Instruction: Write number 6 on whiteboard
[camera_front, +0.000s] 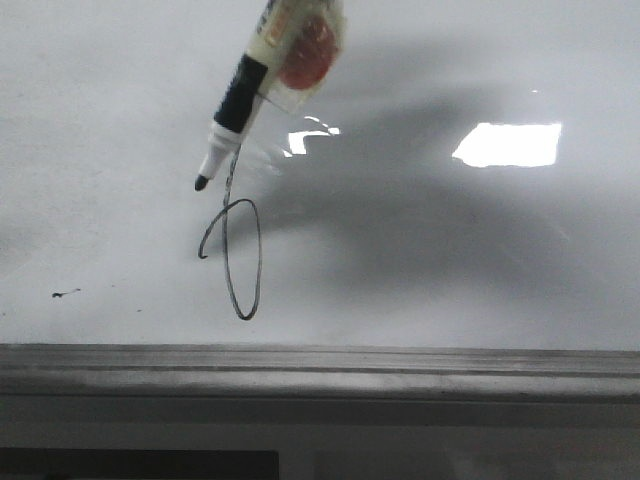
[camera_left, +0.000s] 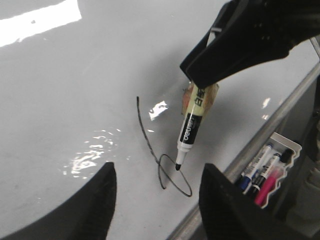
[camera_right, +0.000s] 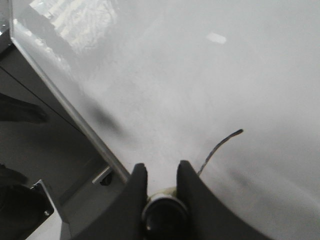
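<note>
A: What does the left wrist view give that the front view lacks?

B: A white tray (camera_left: 280, 165) of spare markers beyond the whiteboard's (camera_left: 75, 100) grey frame edge, and the dark right gripper (camera_left: 200, 95) clamped around the marker (camera_left: 190, 132); the front view shows only the marker (camera_front: 240, 100) coming down from the top edge, plus a tiny black smudge (camera_front: 66, 293) on the board (camera_front: 450, 270) well to the left of the writing.

A: And the right wrist view?

B: Its own two fingers (camera_right: 137, 185) closed narrowly on the marker's round end (camera_right: 163, 212); past them, just the top of the stem (camera_right: 220, 145).

A: How does the number 6 (camera_front: 236, 255) look?

B: A thin black line; a slanted stem running down into a narrow oval loop (camera_left: 172, 175), near the board's front frame; in the front view the line curls out to the left by the loop's top.

A: The marker tip?

B: In the left wrist view it sits at the loop; whether it touches the board I cannot tell.

A: The left gripper (camera_left: 155, 200)?

B: Its fingers stand wide apart, holding nothing, hanging over the board.
</note>
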